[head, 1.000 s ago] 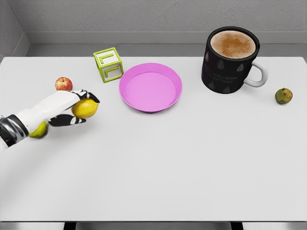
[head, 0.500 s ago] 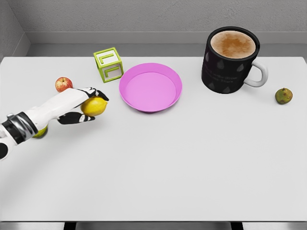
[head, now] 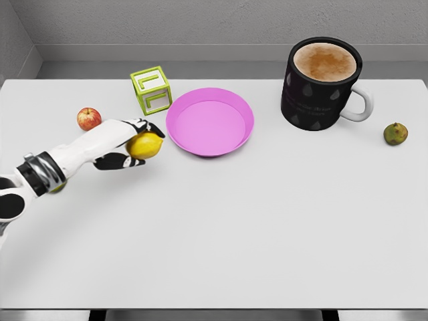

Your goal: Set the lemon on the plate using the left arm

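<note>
My left hand is shut on the yellow lemon, carried above the white table just left of the pink plate. The white forearm runs from the lower left edge up to the hand. A short gap still separates the lemon from the plate's left rim. The plate is round, shallow and holds nothing. My right arm does not show.
A red apple lies left of the hand. A green letter block stands behind it, near the plate's far left. A black mug of coffee stands at the back right, a green fruit to its right. Another yellow-green fruit peeks from under my forearm.
My left hand has carried the lemon rightward and slightly away from me, closing in on the plate's left rim. Nothing else has moved.
</note>
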Motion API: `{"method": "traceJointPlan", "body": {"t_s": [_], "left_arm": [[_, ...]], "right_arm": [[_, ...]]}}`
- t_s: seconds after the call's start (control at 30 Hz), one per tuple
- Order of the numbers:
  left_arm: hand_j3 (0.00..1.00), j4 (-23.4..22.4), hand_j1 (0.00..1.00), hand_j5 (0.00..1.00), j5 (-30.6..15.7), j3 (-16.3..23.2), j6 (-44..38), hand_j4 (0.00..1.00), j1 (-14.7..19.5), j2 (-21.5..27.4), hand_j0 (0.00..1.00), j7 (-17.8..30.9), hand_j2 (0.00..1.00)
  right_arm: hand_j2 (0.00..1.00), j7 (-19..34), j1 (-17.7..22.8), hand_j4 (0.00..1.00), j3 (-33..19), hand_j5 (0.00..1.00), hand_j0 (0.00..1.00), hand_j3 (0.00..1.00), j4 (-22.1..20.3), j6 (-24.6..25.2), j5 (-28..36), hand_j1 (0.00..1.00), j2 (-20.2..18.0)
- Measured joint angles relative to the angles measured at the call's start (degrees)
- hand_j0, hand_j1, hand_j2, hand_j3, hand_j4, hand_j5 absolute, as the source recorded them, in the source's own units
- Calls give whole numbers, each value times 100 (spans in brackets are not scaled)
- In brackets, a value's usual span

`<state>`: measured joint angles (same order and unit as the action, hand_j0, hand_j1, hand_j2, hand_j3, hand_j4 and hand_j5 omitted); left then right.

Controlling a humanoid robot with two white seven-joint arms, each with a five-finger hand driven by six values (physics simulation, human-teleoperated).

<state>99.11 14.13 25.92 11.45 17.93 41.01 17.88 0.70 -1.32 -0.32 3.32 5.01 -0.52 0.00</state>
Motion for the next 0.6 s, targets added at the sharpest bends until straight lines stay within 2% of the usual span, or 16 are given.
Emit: {"method": "traceJointPlan", "body": {"t_s": [0.6], "left_arm": [[53, -141, 53, 53, -57, 183, -1, 53, 281, -224, 53, 8, 53]], "right_arm": [[100, 0, 0, 100, -3, 100, 100, 100, 0, 0, 0, 100, 0]]}}
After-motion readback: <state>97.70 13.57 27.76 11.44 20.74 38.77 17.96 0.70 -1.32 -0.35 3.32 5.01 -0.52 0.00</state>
